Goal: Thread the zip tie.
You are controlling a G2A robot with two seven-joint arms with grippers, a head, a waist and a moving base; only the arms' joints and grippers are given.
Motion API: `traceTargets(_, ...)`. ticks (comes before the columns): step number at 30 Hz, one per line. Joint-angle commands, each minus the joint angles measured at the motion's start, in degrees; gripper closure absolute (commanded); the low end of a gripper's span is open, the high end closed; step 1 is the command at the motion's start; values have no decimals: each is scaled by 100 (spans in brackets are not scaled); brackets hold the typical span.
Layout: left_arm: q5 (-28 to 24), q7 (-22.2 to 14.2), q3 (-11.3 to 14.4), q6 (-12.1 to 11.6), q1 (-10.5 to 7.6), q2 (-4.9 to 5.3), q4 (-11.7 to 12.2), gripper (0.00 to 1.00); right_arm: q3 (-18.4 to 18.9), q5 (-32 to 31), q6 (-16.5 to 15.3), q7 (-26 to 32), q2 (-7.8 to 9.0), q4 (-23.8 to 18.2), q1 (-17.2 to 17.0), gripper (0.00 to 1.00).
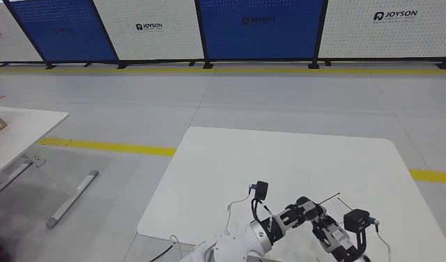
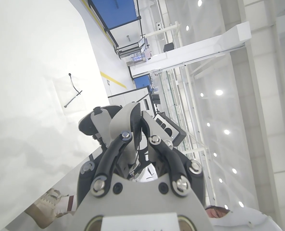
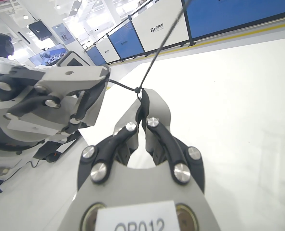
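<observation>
My right gripper [image 3: 142,98] is clamped on the zip tie [image 3: 156,53] at its black joint; my left gripper [image 3: 105,76], just left, pinches the short end. The long strap slants up over the table [image 3: 229,92], near side. 1 spare tie [image 2: 72,88] lies there too.

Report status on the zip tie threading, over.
Left end effector shut on one strand of the zip tie; right end effector shut at its small block. Long strand sticks up off the table. Second tie loose on table, clear.
</observation>
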Motion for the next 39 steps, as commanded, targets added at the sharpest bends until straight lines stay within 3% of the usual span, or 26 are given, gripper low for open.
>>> traceTargets(1, -1, 5, 3, -31, 1, -1, -9, 100, -9, -23, 0, 5, 7, 11, 4, 100)
traceTargets(39, 183, 53, 24, -283, 169, 29, -342, 100, -157, -122, 5, 83, 14, 321, 196, 100)
